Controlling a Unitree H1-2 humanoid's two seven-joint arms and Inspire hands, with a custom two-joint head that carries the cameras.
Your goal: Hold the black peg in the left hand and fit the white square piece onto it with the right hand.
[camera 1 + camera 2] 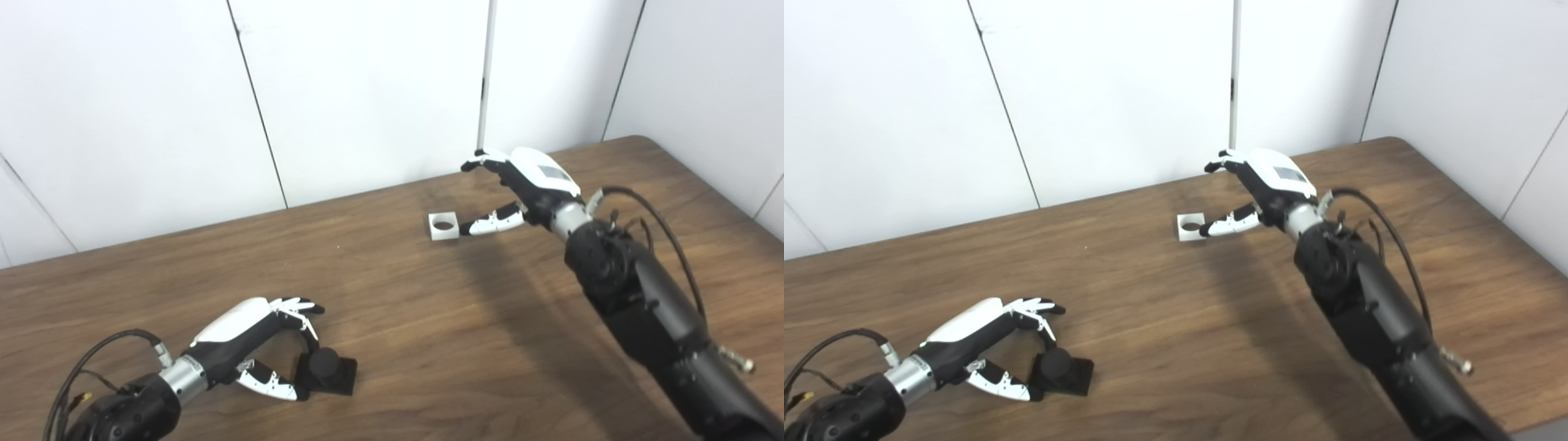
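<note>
On the brown wooden surface (1164,318), the black round peg on its square base (1062,369) was flanked by the open left hand (989,349); the small white square piece with a round hole (1191,226) was near the open right hand's (1255,193) thumb.

One black peg (327,369), one white square piece (443,225) and two hands on one table (429,331).

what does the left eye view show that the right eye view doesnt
Only the left eye view: a little more wall at the left edge, and the scene sits further right in frame.

Only the right eye view: more of the table's right side, with a grey strip past its near edge at the bottom right corner.

Both: the left hand open around the black peg, which rests on the table, and the right hand open, its thumb tip at the white square piece. Neither piece is lifted.
</note>
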